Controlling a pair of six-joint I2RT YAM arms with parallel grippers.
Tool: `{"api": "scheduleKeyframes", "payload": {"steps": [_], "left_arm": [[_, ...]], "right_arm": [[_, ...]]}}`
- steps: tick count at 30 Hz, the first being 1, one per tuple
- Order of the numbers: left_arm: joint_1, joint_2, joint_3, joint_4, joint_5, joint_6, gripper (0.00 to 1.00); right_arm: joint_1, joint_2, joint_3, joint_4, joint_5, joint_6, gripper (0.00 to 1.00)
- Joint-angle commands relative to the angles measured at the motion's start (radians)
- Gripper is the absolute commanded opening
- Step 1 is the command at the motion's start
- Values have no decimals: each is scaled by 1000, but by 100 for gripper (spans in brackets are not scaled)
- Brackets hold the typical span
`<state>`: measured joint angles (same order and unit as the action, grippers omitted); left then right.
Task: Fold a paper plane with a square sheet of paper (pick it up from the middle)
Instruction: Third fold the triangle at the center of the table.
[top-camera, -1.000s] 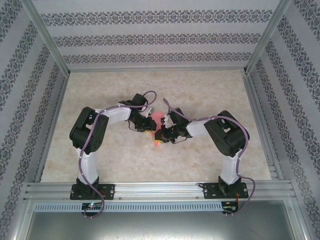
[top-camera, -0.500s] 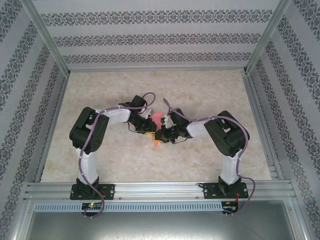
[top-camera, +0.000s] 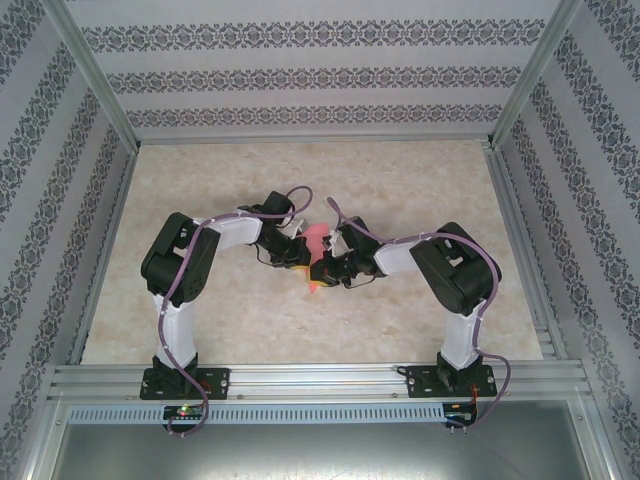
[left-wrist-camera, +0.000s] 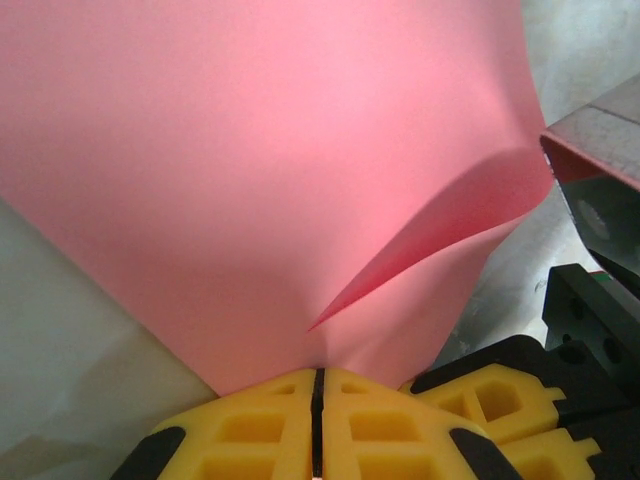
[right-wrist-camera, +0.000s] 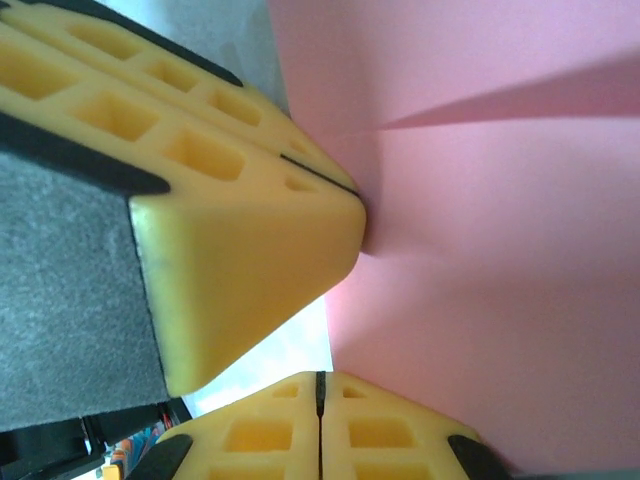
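The square sheet of paper (top-camera: 317, 238) is salmon pink and hangs above the table's middle between both grippers, bent, with one sharp fold line (left-wrist-camera: 420, 255) running across it. My left gripper (left-wrist-camera: 318, 372) is shut, its yellow tips pinching the sheet's lower part. In the right wrist view the left gripper's fingers (right-wrist-camera: 230, 230) press into the sheet (right-wrist-camera: 500, 250) from the left. My right gripper (right-wrist-camera: 320, 378) is shut on the sheet's near edge. From above, the left gripper (top-camera: 303, 256) and right gripper (top-camera: 322, 270) nearly touch. A paper plane is out of view.
The beige marbled table (top-camera: 400, 190) lies bare all around the two arms. Patterned walls with aluminium posts (top-camera: 520, 70) close it in at the back and sides. A metal rail (top-camera: 320, 378) carries both bases at the near edge.
My left gripper's jaws have closed onto the sheet. Both arms have stayed almost in place, the left one shifting slightly.
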<state>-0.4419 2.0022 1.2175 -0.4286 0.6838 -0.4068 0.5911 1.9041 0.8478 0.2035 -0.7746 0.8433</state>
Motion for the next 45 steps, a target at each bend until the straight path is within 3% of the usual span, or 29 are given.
{"api": "scheduleKeyframes", "payload": {"steps": [1,11,30,33,37,45], "left_arm": [[-2,85,-22,-84,-195,46,10],[-3,113,-21,-102,-281,64,10],[-3,137,-27,-105,-309,72,11],[-3,137,-26,-103,-310,73,10],[-3,137,-31,-99,-305,73,11],[-4,139,-35,-96,-301,74,11]], "right_arm": [[-3,-30,-26,-14,11,13,7],[22,-43,-47,-42,26,4,6],[106,-82,33,-350,155,-142,6],[103,-113,30,-335,143,-129,6],[51,-152,-16,-189,135,-32,5],[53,-82,33,-152,126,-12,5]]}}
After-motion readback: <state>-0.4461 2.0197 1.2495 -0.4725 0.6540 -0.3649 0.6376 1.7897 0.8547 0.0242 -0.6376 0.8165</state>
